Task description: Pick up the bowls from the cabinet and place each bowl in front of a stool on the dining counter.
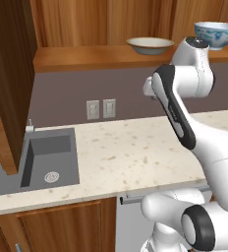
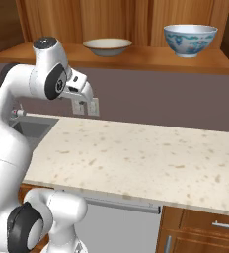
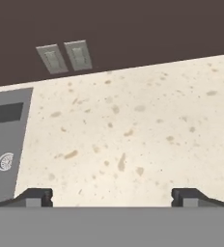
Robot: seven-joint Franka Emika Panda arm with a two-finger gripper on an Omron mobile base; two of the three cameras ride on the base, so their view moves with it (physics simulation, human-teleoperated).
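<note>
As you look over the arm, here is what you have:

Gripper: you see its two dark tips (image 3: 112, 197) set wide apart at the bottom of the hand view, jaws spread nearly full, with nothing between them.
Under the gripper: bare speckled counter (image 3: 133, 125), with the grey sink (image 3: 3, 140) off to one side and two wall outlets (image 3: 65, 56) on the dark backsplash beyond.
Arm: you find it folded high above the counter, the hand (image 2: 79, 86) just below the shelf edge and pointing down; from the base views its fingers are hard to make out.
Cream bowl (image 1: 150, 46): upright on the cabinet shelf (image 1: 86, 56), left of the other bowl.
Patterned bowl (image 2: 190, 40): upright on the same shelf, well apart from the cream one, toward the right end.
Cabinet door (image 1: 8, 83): you see it swung open at the left, over the sink.
Bowls and gripper: apart; neither bowl is touched.
</note>
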